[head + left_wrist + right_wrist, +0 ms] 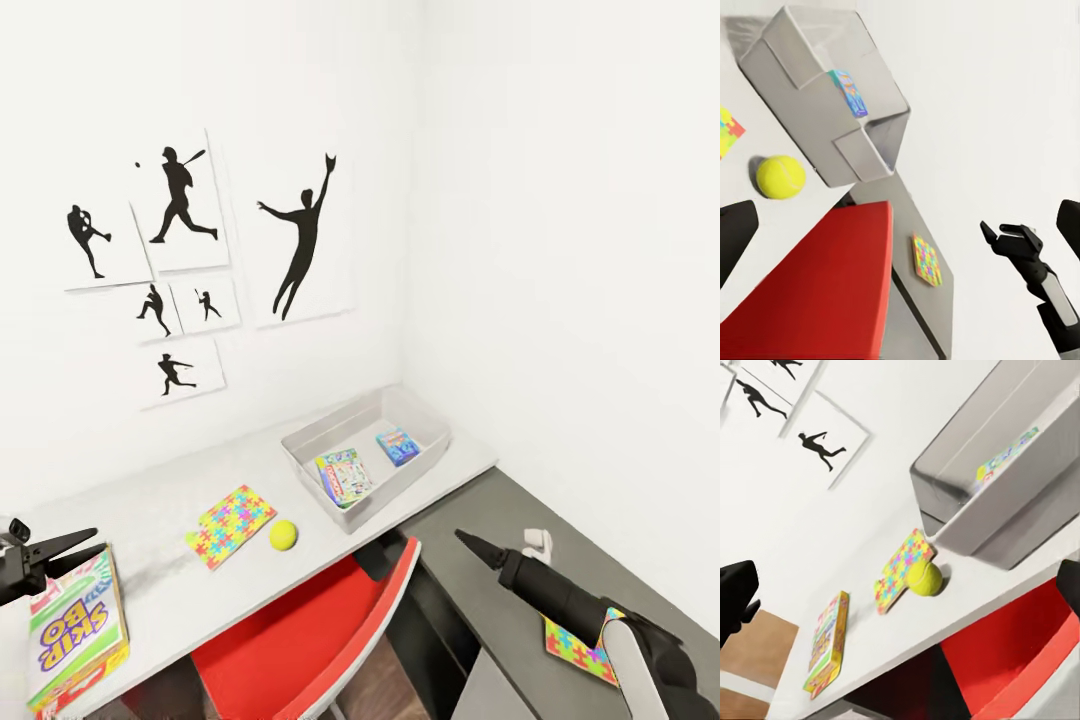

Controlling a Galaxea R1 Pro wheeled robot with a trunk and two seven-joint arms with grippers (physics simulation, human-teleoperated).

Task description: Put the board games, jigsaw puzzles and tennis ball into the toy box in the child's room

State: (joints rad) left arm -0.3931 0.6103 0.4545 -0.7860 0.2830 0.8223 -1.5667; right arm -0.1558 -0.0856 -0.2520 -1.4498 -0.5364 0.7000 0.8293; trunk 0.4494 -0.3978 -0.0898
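Note:
The light grey toy box [300, 447] stands at the table's [150, 500] far right end against the wall. Inside lie a pale green board game [345, 476] and a blue one [397, 446]. A jigsaw puzzle [231, 524] and the tennis ball [283, 535] rest on the table left of the box. The Skip-Bo game [75, 632] lies at the near left edge, with my left gripper [90, 545] open just above it. My right gripper [475, 545] hovers open over the lower dark section, where a second puzzle [578, 648] lies partly behind the arm. Both wrist views show fingers [736, 592] spread wide.
A red chair [320, 620] is tucked under the table's front edge, between my arms. A small white part of my right gripper shows over the lower dark grey section [500, 500]. White walls with black sports silhouettes [300, 235] close off the back and the right.

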